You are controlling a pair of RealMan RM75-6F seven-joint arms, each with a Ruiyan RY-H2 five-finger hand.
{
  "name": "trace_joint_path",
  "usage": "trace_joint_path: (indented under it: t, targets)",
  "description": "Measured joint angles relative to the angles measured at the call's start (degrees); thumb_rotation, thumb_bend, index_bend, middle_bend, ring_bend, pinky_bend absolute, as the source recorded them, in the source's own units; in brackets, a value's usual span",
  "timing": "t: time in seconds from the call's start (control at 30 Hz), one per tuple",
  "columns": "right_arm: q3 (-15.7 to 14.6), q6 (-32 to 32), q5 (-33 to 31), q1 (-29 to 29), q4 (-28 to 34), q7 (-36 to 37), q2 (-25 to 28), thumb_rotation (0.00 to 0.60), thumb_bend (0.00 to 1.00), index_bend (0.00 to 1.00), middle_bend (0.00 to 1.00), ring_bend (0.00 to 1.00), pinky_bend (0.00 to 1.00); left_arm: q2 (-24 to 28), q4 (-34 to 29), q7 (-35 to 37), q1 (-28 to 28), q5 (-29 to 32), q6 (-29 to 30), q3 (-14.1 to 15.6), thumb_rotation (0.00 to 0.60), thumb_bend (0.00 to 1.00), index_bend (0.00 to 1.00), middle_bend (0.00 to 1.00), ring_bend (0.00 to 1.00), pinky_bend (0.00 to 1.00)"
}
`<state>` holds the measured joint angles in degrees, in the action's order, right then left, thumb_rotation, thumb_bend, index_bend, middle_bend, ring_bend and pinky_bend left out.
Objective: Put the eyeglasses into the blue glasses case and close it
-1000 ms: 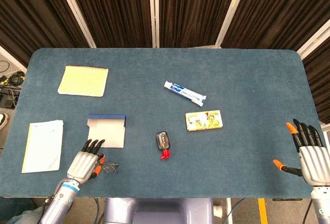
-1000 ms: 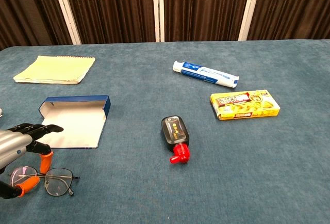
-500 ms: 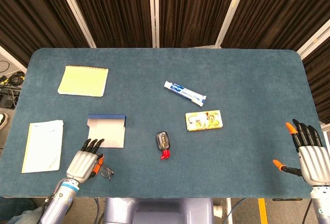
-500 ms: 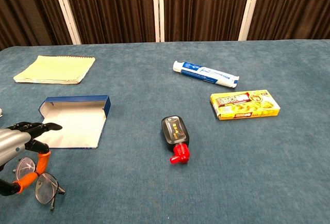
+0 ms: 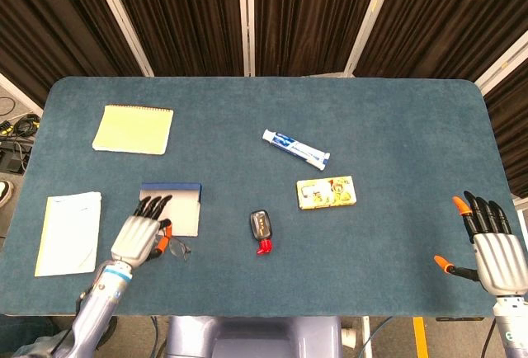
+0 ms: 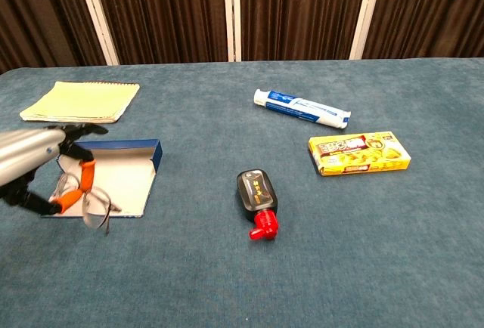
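The left robot hand (image 6: 41, 163) pinches the thin wire-framed eyeglasses (image 6: 91, 201) between orange-tipped fingers (image 6: 87, 172), lifted off the blue-carpeted bench (image 5: 388, 127). The eyeglasses hang tilted from the fingers, lenses drooping toward the robot. Just beyond lies the open blue glasses case (image 6: 113, 173), white inside. The right robot hand (image 5: 492, 249) rests far away, released, fingers spread.

Yellow notepad (image 5: 133, 129), white booklet (image 5: 68, 233), toothpaste tube (image 5: 295, 149), yellow box (image 5: 326, 192), red-capped black bottle (image 5: 261, 231).
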<state>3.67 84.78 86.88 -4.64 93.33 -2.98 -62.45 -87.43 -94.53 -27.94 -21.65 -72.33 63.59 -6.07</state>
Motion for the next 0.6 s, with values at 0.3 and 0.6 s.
trace_joint_path:
  t: [0.3,0.6]
  targets:
    - [0.42,-0.89,-1.14,-0.45,-0.34,-0.21,-0.4,0.6,0.0,0.0,0.0,0.0,0.0,-2.89,7.22,3.06,-5.86,5.41,-5.76,-4.54,0.6,0.55,0.61,0.0,0.0,0.0]
    - [0.57,-1.27,-1.7,-0.63,-0.39,-0.23,-0.48,0.6,0.0,0.0,0.0,0.0,0.0,-5.0,11.87,3.82,-8.55,8.5,-6.99,-5.66,0.6,0.55,0.62,0.0,0.0,0.0]
